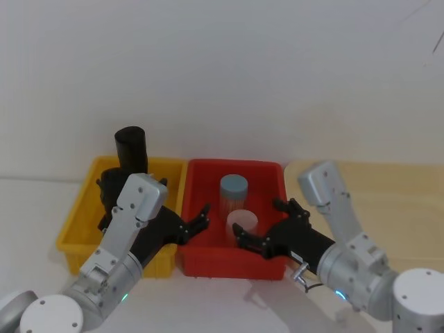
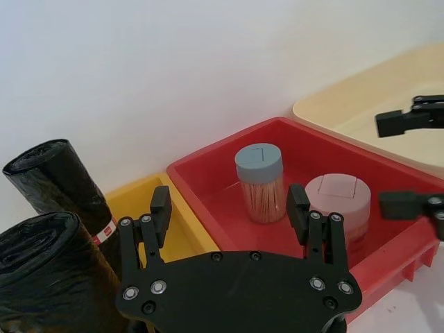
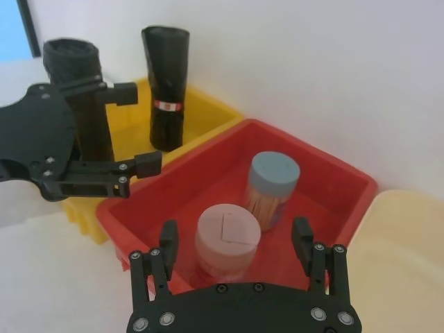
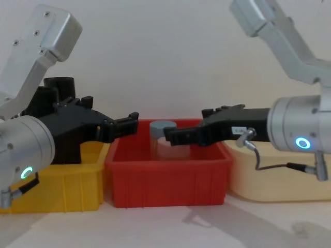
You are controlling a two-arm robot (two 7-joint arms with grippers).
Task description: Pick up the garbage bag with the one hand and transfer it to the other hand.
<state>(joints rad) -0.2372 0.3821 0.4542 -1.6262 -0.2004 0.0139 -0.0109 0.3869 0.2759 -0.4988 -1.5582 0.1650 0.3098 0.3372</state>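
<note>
Currently: tall black glossy plastic garbage bag roll [image 2: 41, 277] stands upright in the yellow plastic bin [image 4: 57, 186], ungrasped. The green-ringed left tool [image 2: 229, 208], spread wide and empty, hangs just beside it. The blue-ringed right tool [image 3: 234, 236], equally wide and empty, hovers over the red plastic bin [image 4: 165, 181].

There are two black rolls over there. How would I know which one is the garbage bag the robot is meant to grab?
Find the yellow bin just left of the red bin; two tall, glossy black rolls stand upright in it. The garbage bag is the plain one, whereas the labelled roll beside it wears a small red-and-white band.
</note>
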